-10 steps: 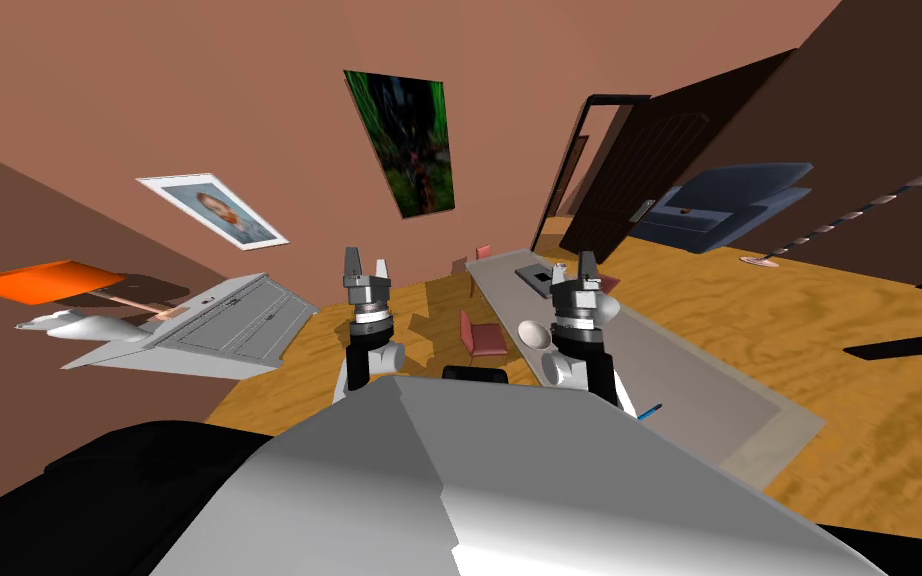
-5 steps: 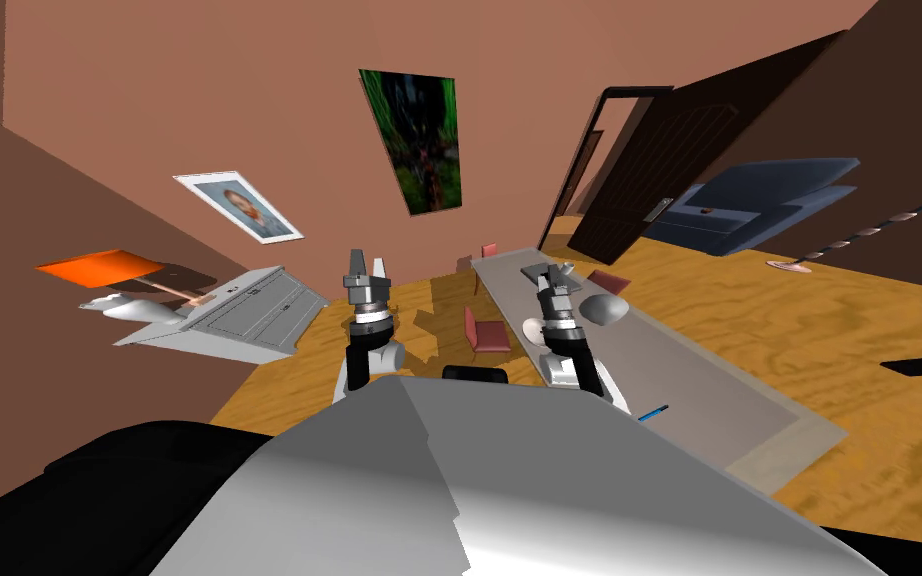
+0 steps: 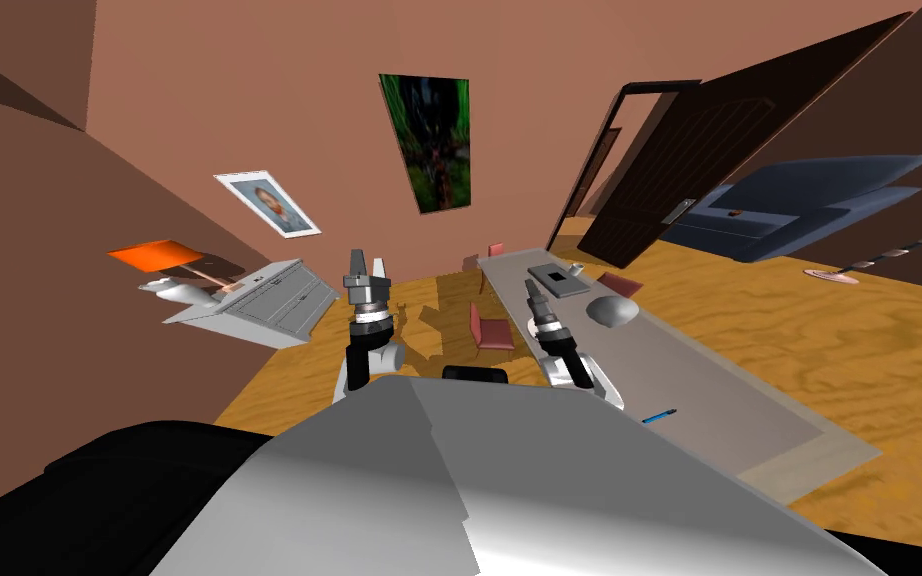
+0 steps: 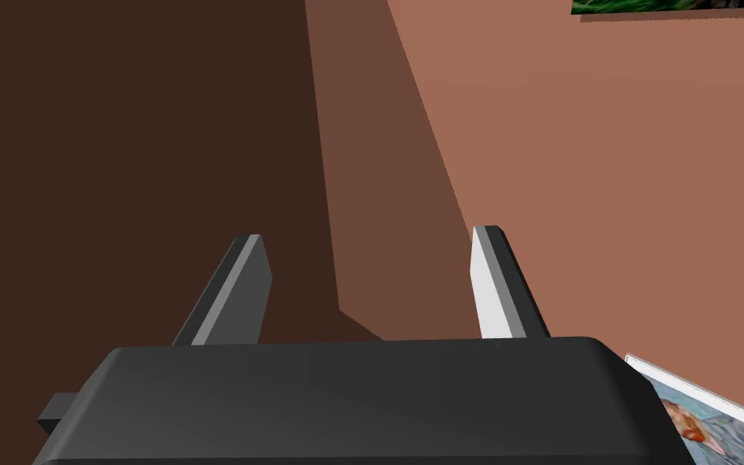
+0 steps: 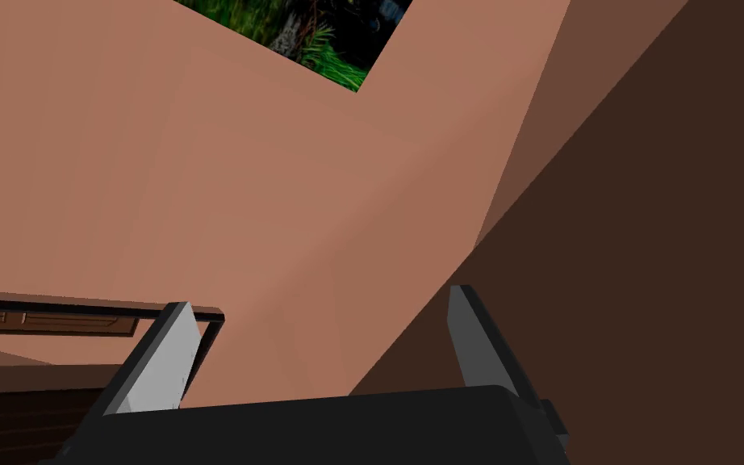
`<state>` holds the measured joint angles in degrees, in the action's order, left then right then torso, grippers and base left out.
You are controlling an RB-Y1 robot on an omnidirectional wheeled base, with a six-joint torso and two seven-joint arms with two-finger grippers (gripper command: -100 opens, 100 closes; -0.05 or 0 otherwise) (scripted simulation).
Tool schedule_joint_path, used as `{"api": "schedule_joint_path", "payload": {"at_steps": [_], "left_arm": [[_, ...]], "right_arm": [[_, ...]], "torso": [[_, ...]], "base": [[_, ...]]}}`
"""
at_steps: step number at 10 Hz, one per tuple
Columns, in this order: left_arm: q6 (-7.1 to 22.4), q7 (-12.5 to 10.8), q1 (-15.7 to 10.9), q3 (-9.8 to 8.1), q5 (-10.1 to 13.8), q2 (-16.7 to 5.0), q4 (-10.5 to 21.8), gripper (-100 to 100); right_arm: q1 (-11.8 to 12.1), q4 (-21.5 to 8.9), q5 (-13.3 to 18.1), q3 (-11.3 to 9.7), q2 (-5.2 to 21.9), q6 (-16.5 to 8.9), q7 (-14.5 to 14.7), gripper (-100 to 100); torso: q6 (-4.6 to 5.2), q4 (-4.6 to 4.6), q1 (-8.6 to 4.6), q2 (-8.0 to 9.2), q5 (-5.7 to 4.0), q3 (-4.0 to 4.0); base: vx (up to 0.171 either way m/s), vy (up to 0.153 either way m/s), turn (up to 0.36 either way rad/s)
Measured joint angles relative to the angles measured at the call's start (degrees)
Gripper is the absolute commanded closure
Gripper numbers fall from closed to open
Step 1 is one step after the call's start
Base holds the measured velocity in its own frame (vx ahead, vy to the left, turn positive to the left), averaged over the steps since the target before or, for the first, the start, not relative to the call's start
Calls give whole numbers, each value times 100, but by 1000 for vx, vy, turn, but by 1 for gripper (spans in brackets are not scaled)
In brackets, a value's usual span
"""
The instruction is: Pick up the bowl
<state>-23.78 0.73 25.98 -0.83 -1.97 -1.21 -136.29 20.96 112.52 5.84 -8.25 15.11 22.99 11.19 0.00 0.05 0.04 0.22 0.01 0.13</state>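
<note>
A pale grey dome-shaped thing, perhaps an upturned bowl, lies on the long grey table. My right gripper is raised at the table's near left edge, left of the dome and apart from it, and stands edge-on to the head camera. Its forearm covers the table edge behind it. The right wrist view has that gripper open with nothing between its fingers. My left gripper is held up over the wooden floor, well left of the table. The left wrist view has it open and empty.
A dark flat slab and a small white cup sit at the table's far end, a blue pen nearer me. Red chairs stand beside the table. A white dresser is at left, a dark open door and blue sofa at right.
My head camera has swung, shifting the whole room. My right gripper has turned edge-on and moved left across a white bowl at the table's edge, now behind my forearm. Left fingers drew slightly closer.
</note>
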Motion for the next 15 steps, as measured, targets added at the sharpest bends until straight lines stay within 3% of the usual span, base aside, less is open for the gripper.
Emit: {"api": "schedule_joint_path", "payload": {"at_steps": [6,8,13,15], "left_arm": [[0,0,0,0,0,0,0,0],[0,0,0,0,0,0,0,0],[0,0,1,-1,0,0,0,0],[0,0,1,-1,0,0,0,0]], "right_arm": [[-284,-1063,394,-257,502,65,297,-100],[-301,-1222,524,-353,723,-19,375,-100],[-445,-1926,735,-510,942,49,556,-100],[-487,-2144,860,-621,1133,-32,631,-100]], "torso": [[0,-1,-3,-6,-1,-3],[0,-1,-6,-5,-1,-3],[3,-3,-7,-16,-2,-9],[4,-2,-8,-11,-1,-6]], "base": [[-43,11,84],[-43,6,99],[-22,7,65],[-36,9,101]]}}
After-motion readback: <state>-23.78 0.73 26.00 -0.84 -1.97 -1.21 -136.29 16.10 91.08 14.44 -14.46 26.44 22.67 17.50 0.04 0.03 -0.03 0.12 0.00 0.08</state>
